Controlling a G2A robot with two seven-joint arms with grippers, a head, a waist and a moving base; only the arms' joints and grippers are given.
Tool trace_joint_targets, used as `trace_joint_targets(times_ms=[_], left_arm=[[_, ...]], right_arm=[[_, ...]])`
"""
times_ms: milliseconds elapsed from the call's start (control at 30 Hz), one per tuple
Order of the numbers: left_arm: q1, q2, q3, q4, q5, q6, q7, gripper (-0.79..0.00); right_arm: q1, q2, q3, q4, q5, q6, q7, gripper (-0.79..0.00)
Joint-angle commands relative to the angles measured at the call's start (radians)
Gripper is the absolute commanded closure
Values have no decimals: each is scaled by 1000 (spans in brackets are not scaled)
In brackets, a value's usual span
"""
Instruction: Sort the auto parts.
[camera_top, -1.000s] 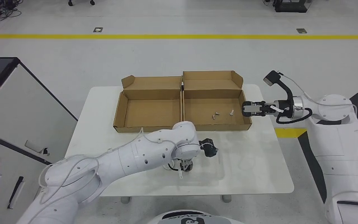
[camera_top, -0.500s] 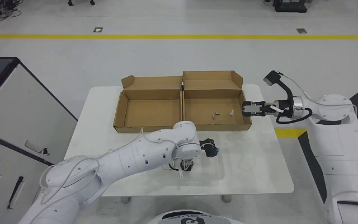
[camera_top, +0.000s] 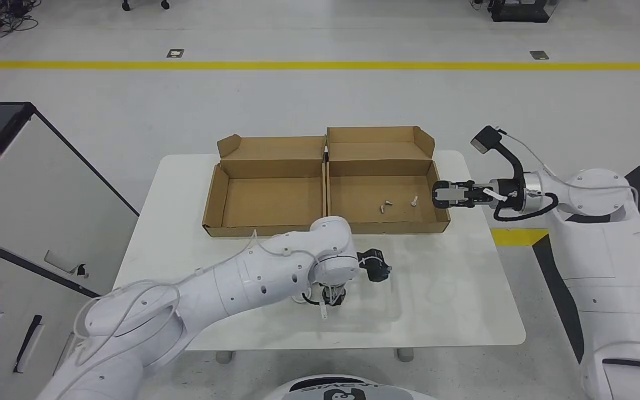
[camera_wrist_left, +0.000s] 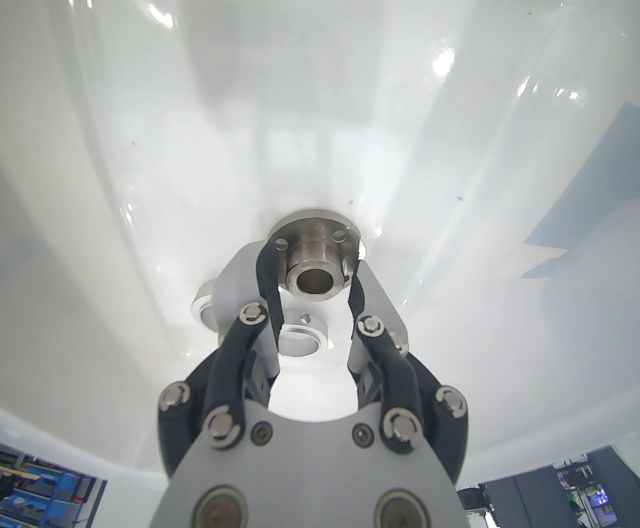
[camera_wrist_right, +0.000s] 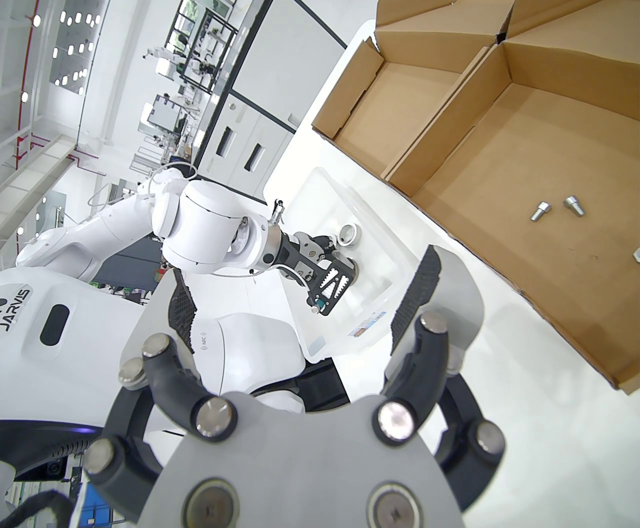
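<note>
Step in hand, as I judge it: picking from the clear plastic tray. The left gripper is down inside it, pads part open around the hub of a dark steel flanged bushing. Two pale aluminium rings lie just behind its fingertips, nearer the wrist.

Next move probably calls for closing on the bushing, a straight lift over the tray wall, then a carry to one of the two open brown cardboard boxes beyond the hand. I cannot tell which box.

The right gripper is spread, holds nothing, and hangs level at the near box's outer wall, with three small silver bolts just ahead of it.
</note>
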Motion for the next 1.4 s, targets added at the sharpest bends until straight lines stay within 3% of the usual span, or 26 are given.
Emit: trace_joint_targets(times_ms=[0, 167, 233, 267, 667, 933, 1367], left_arm=[[2, -1, -1, 2, 2, 0, -2, -283], [8, -4, -3, 13, 6, -9, -1, -231], [9, -6, -2, 19, 12, -10, -2, -28], [10, -7, -3, 21, 11, -11, 0, 0], [3, 6, -48, -43, -2, 13, -17, 0], [-76, 36, -18, -128, -44, 30, -17, 0], [-72, 44, -35, -124, -47, 22, 21, 0]], right_arm=[[0, 0, 0, 0, 0, 0, 0, -785], [0, 0, 0, 0, 0, 0, 0, -785], [0, 0, 0, 0, 0, 0, 0, -785], [0, 0, 0, 0, 0, 0, 0, -785], [0, 0, 0, 0, 0, 0, 0, -785], [0, 0, 0, 0, 0, 0, 0, -785], [0, 0, 0, 0, 0, 0, 0, -785]])
